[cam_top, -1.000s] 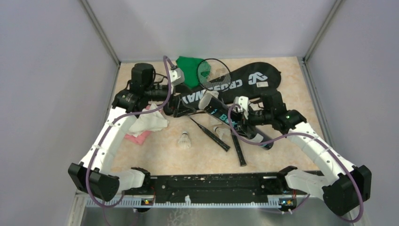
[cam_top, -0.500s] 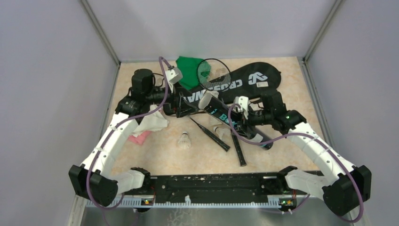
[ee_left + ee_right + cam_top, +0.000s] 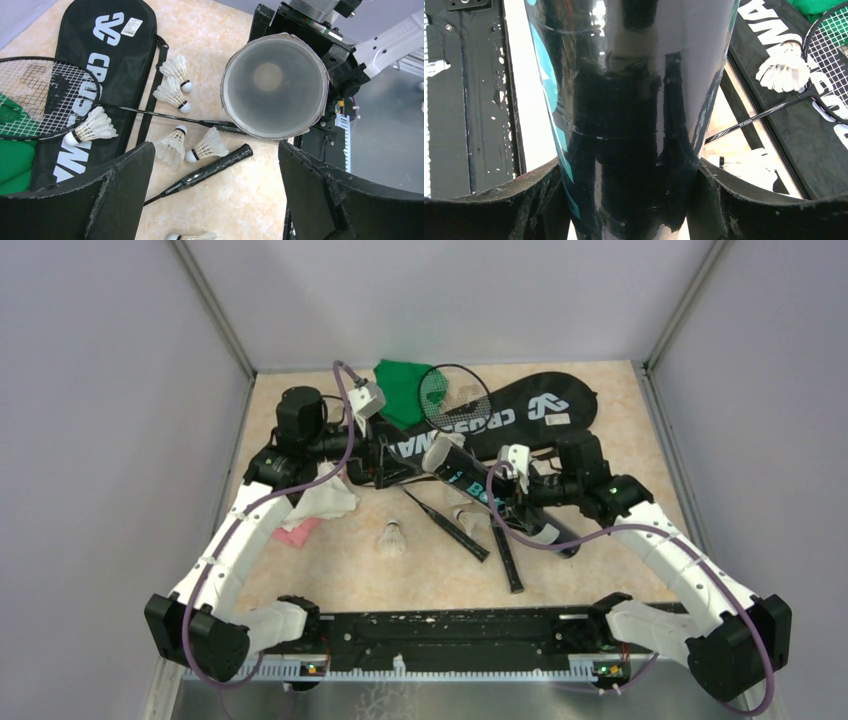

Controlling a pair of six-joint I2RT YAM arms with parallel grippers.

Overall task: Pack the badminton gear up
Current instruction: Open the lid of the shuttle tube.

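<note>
My right gripper (image 3: 629, 200) is shut on the long black tube with teal lettering (image 3: 634, 100), which fills the right wrist view. The tube (image 3: 495, 495) lies slanted, its open mouth (image 3: 275, 85) turned toward my left gripper (image 3: 215, 147). That gripper (image 3: 395, 465) is open with nothing between its fingers. Below it several white shuttlecocks (image 3: 207, 147) lie on the table, and one (image 3: 92, 127) rests on the black CROSSWAY bag (image 3: 115, 50). One racket's head (image 3: 35, 95) lies on the bag. The other racket's handle (image 3: 210, 170) is under the left gripper.
A green cloth (image 3: 400, 390) lies at the back beside the bag (image 3: 520, 415). White (image 3: 320, 500) and pink (image 3: 292, 533) cloths lie under the left arm. A lone shuttlecock (image 3: 393, 538) sits mid-table. Grey walls close in three sides, and a black rail (image 3: 450, 630) runs along the near edge.
The left arm has shifted a little, its wrist edging left and back. The right arm and the tube have hardly moved.
</note>
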